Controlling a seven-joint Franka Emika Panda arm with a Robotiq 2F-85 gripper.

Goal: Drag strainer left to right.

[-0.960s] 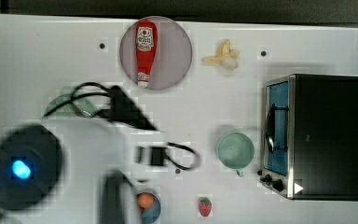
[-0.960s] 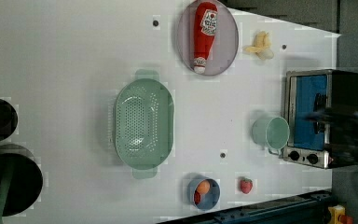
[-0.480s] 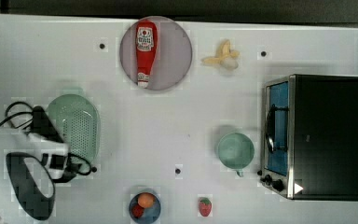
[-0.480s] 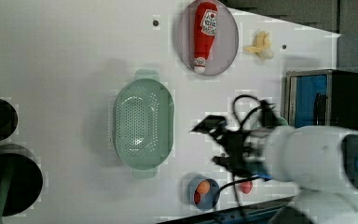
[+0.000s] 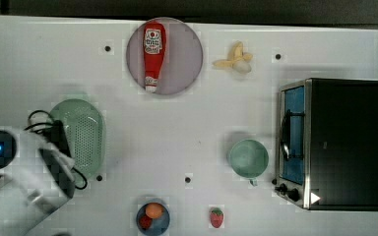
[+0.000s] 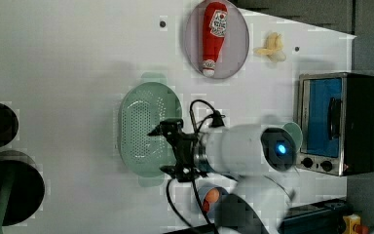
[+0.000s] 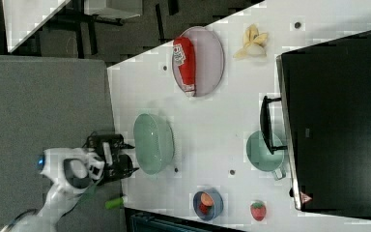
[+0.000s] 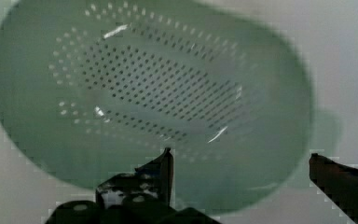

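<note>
The strainer (image 5: pixel 83 135) is a pale mint-green oval colander full of small holes, lying on the white table at the top view's left. It also shows in the left view (image 6: pixel 146 124) and the right view (image 7: pixel 153 142). My gripper (image 6: pixel 168 150) hangs open just over the strainer's lower right rim in the left view. In the wrist view the strainer (image 8: pixel 149 93) lies right below the gripper (image 8: pixel 244 172). One fingertip (image 8: pixel 164 163) is over the perforated inside, the other (image 8: pixel 328 169) is beyond the rim. Nothing is held.
A ketchup bottle (image 5: pixel 152 54) lies on a round plate (image 5: pixel 184 54) at the back. A banana (image 5: pixel 235 61), a toaster oven (image 5: pixel 334 142), a green cup (image 5: pixel 248 158), a blue fruit bowl (image 5: pixel 152 216) and a strawberry (image 5: pixel 216 217) occupy the top view's right and front.
The arm has swung across the table and now has its gripper over the strainer's edge. The strainer has stayed where it was.
</note>
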